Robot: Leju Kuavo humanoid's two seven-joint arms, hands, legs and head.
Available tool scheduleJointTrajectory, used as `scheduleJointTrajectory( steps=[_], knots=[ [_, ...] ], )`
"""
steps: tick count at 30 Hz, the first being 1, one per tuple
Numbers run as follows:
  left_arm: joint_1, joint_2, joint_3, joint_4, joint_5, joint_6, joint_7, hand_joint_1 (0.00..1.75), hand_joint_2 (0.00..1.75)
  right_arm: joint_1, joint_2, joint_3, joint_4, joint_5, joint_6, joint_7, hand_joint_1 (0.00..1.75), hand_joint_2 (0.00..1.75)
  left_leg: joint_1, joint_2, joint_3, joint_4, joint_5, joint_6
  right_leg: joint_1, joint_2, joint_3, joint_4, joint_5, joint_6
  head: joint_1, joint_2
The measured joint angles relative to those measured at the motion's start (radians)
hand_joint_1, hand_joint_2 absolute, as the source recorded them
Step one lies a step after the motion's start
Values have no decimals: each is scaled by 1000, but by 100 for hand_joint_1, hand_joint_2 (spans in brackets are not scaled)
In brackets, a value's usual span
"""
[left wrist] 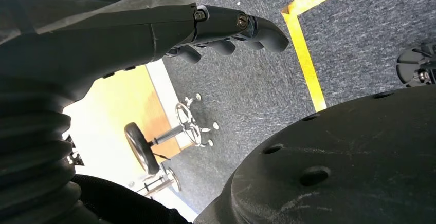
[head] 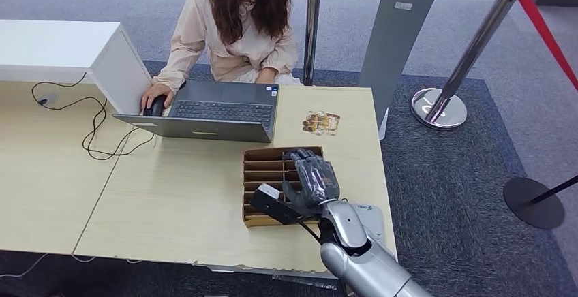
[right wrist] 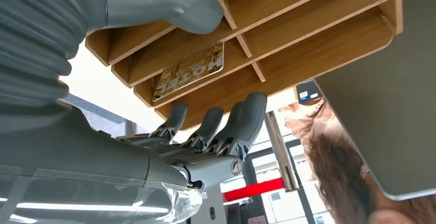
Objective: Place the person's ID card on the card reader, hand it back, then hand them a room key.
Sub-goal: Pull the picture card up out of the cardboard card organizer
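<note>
**Right hand over the key-card rack**

The right hand [head: 311,180] hovered over the slotted wooden rack [head: 262,167], fingers apart, holding nothing. A hotel key card [right wrist: 189,71] lay in one slot, just beside the thumb. A pinch on the card's exposed edge would serve best. The laptop [head: 211,111] stood near; the counter [head: 170,201] edge ran close alongside. The left hand [left wrist: 154,34] hung low, its fingers extended and apparently holding nothing.

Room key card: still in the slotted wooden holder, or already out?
In. The room key card lies in a slot of the wooden holder; the right hand reaches over it, fingers not closed on it.
</note>
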Motion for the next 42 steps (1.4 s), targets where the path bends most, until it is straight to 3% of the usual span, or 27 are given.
scheduleJointTrajectory(
  steps=[29,32,38,42],
  knots=[
    [2,-2,0,0,-5,7,-10,0,0,-21,22,0,66,-22,-15,-16,76,175,-1,0,0,0,0,0,-1,0,0,0,0,0,0,0],
    [2,-2,0,0,-5,7,-10,0,0,-21,23,0,72,-24,-19,-18,87,175,-1,0,0,0,0,0,-1,0,0,0,0,0,0,0],
    [2,-2,0,0,-4,7,-11,0,0,-21,25,0,77,-30,-25,-20,139,175,-1,0,0,0,0,0,-1,0,0,0,0,0,0,0],
    [2,-2,0,0,-3,7,-13,0,0,-22,26,-1,81,-31,-38,-29,138,175,-1,0,0,0,0,0,-1,0,0,0,0,0,0,0]
  ],
)
